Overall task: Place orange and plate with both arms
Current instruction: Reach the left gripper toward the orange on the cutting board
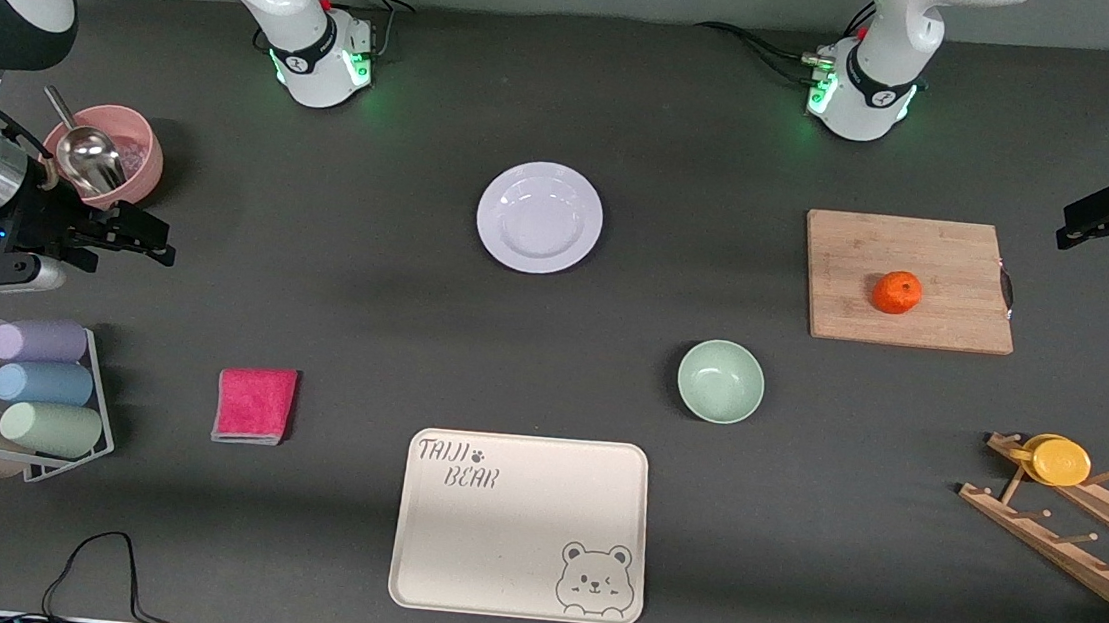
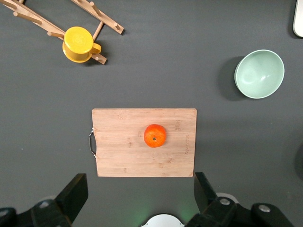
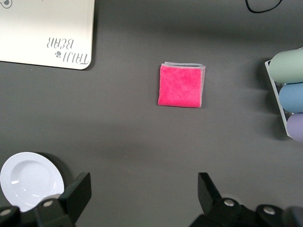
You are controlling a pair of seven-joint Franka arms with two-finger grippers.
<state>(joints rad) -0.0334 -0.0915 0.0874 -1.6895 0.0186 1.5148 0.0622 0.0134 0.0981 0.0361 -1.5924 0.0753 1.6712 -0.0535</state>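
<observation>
The orange (image 1: pixel 896 292) sits on a wooden cutting board (image 1: pixel 922 243) toward the left arm's end of the table. It also shows in the left wrist view (image 2: pixel 155 135). The plate (image 1: pixel 540 217) lies flat on the table between the two arm bases and shows in the right wrist view (image 3: pixel 31 179). My left gripper (image 1: pixel 1089 220) is open and empty, up over the table's edge at the left arm's end; it also shows in its own wrist view (image 2: pixel 141 194). My right gripper (image 1: pixel 134 237) is open and empty, up over the table beside a pink bowl; its wrist view shows it too (image 3: pixel 144 194).
A mint-green bowl (image 1: pixel 720 380) and a cream bear-printed tray (image 1: pixel 521 524) lie nearer the front camera. A pink cloth (image 1: pixel 254 404), a rack of pastel cups (image 1: pixel 35 397) and a pink bowl with a scoop (image 1: pixel 107 152) are at the right arm's end. A wooden rack with a yellow cup (image 1: pixel 1058 461) stands at the left arm's end.
</observation>
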